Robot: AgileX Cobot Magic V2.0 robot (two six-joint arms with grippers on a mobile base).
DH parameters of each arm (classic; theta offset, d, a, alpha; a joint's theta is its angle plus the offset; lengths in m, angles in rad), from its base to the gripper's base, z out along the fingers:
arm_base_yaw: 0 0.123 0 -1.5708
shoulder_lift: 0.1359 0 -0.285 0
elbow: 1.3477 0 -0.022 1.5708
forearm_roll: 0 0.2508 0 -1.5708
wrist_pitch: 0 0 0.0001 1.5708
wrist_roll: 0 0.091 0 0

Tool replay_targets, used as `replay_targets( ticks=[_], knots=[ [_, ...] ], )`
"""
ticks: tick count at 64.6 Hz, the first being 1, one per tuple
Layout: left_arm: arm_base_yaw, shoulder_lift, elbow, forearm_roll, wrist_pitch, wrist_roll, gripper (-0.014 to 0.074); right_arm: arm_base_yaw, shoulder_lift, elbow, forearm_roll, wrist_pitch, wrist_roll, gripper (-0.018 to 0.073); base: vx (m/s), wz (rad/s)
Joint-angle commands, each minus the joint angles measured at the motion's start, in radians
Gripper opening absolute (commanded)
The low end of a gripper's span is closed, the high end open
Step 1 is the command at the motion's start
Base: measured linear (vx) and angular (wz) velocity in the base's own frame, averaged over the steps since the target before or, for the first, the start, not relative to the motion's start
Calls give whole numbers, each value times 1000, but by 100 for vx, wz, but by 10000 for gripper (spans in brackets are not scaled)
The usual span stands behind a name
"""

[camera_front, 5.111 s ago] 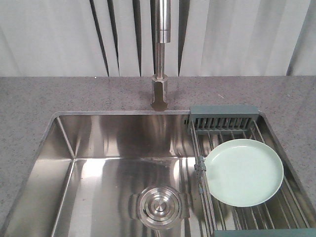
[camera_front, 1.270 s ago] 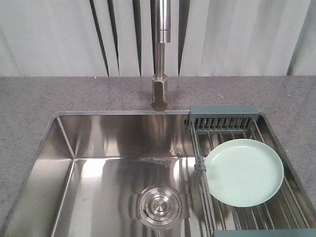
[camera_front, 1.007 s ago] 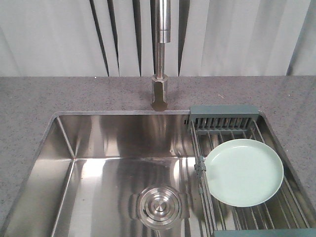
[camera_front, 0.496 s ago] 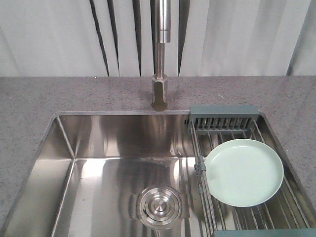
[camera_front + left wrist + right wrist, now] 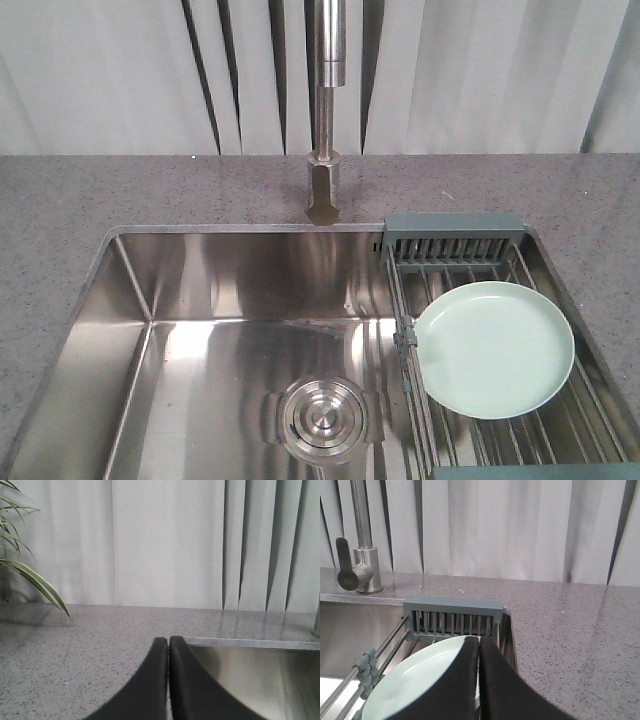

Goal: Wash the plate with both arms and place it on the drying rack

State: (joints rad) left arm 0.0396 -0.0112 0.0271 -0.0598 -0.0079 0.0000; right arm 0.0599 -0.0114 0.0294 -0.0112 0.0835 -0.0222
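Mint-green plate [image 5: 415,680] lies flat on the drying rack [image 5: 452,616], ahead of the right gripper [image 5: 479,642]; left gripper [image 5: 168,642] sits well away; both sets of fingers pressed together.

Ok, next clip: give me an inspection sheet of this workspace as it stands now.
Surface: grey speckled counter around a steel sink; basin dry-looking, drain closed off by a round cover.
Job's things: plate lying on the rack at the sink's right side.
Clutter: nothing seen.
Grippers: left gripper shut, empty, over the counter's edge by the sink; right gripper shut, empty, short of the plate.
Cables: nothing seen.
Surroundings: faucet behind the sink, pale curtain, plant leaves at far left.
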Motion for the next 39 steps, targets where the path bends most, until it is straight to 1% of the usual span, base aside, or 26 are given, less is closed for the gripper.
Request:
replay_targets(
  ticks=[1, 39],
  knots=[
    [1, -15, -26, -9, -74, -9, -6, -3, -5, 3, -1, -70, -4, -4, 0, 0],
    [1, -15, -26, -9, -74, -9, -6, -3, -4, 2, -1, -63, -4, -4, 0, 0]
  ],
)
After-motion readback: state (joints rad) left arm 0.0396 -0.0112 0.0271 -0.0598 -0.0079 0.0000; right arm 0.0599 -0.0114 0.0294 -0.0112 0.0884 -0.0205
